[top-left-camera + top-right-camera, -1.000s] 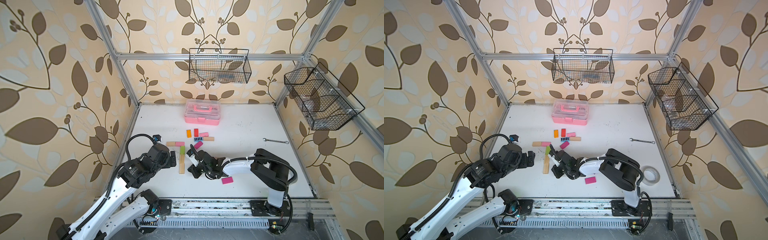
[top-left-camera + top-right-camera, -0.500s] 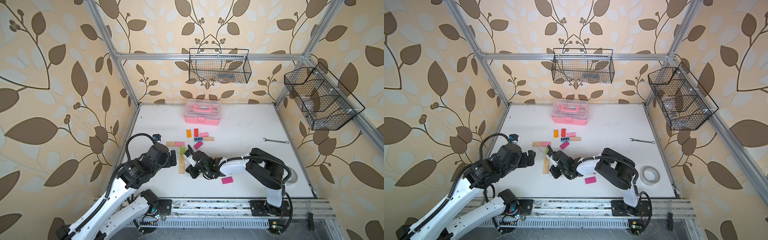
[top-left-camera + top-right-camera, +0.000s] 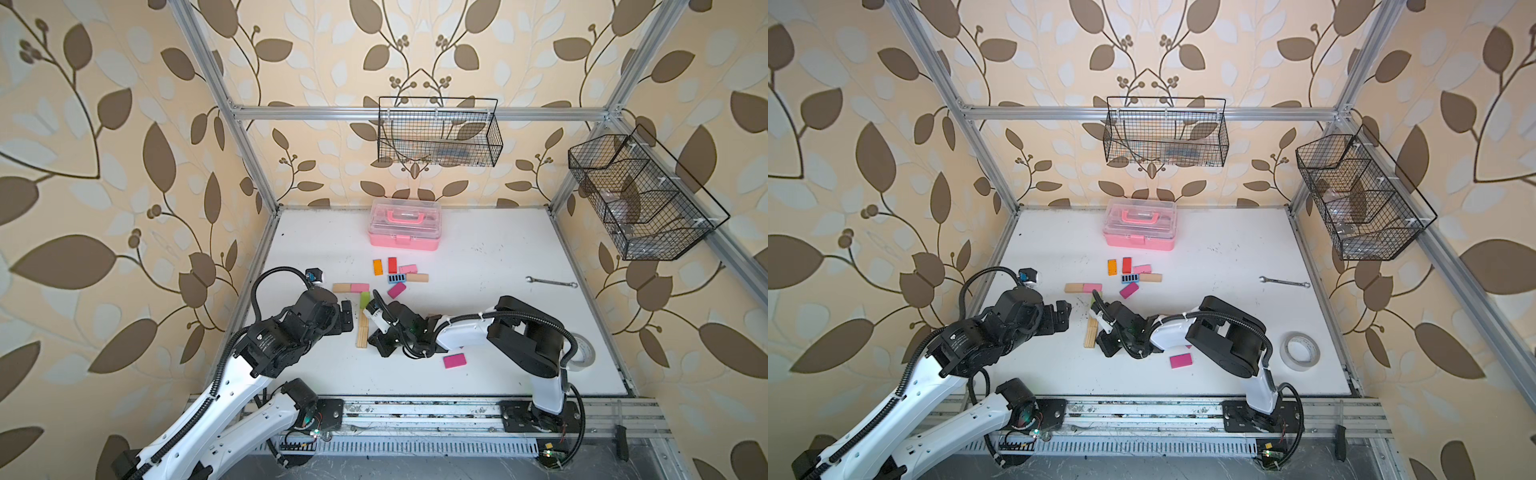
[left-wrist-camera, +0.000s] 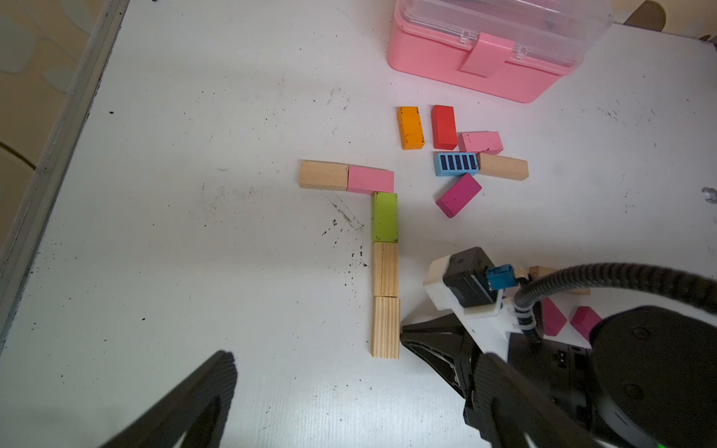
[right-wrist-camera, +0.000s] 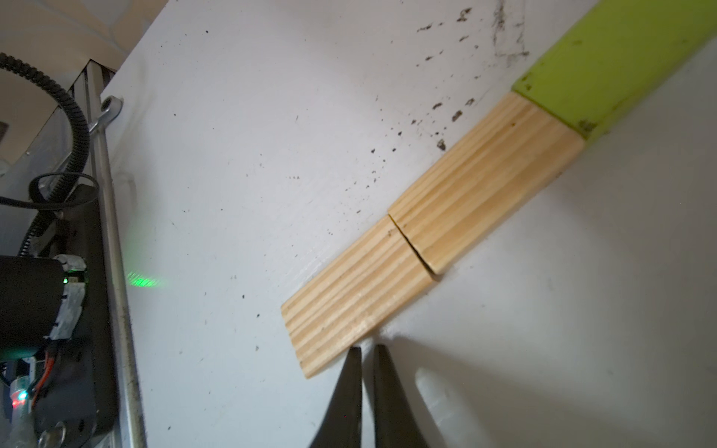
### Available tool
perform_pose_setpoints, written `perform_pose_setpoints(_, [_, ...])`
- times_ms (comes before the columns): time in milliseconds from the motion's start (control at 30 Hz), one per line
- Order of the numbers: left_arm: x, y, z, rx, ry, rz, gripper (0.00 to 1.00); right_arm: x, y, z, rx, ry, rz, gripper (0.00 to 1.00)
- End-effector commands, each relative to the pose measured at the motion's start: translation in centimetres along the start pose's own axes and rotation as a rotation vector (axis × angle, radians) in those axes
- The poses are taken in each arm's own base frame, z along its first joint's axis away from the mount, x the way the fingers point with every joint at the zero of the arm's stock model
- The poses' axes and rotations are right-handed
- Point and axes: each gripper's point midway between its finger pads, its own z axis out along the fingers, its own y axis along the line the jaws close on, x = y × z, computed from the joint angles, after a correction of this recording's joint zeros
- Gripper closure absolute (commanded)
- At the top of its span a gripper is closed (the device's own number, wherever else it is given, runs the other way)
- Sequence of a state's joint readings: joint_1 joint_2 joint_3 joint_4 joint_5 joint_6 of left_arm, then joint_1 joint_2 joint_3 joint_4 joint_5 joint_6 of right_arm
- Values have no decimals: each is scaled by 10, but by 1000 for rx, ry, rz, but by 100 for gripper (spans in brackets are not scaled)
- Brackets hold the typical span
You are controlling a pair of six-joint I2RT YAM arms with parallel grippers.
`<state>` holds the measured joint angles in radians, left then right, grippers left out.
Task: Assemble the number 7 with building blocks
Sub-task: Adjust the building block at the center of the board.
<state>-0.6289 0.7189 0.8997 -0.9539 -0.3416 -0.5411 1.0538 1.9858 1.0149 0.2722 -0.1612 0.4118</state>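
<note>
- As we read it, right gripper is closed tight, holding nothing, tips just beside bottom wood block, at its 3 o'clock.
- left gripper spread wide, empty, at 9 o'clock of the 7.
- 7 lies flat toward table's 9 o'clock: wood-pink bar, green-wood-wood stem.
- spare blocks at 1 o'clock of it.

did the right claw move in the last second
Yes, slightly. In a top view the shut right claw has crept left, away from the loose magenta block and toward the bottom wooden block.
</note>
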Motion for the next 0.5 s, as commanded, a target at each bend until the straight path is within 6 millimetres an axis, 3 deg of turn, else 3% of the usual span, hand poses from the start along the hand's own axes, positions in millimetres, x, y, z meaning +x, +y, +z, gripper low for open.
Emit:
perform_pose_setpoints(0, [-2, 1, -1, -1, -21, 9, 1, 1, 4, 6, -8, 8, -2, 89])
perform_pose_setpoints(467, [-2, 2, 0, -4, -19, 9, 1, -7, -16, 0, 31, -7, 9, 89])
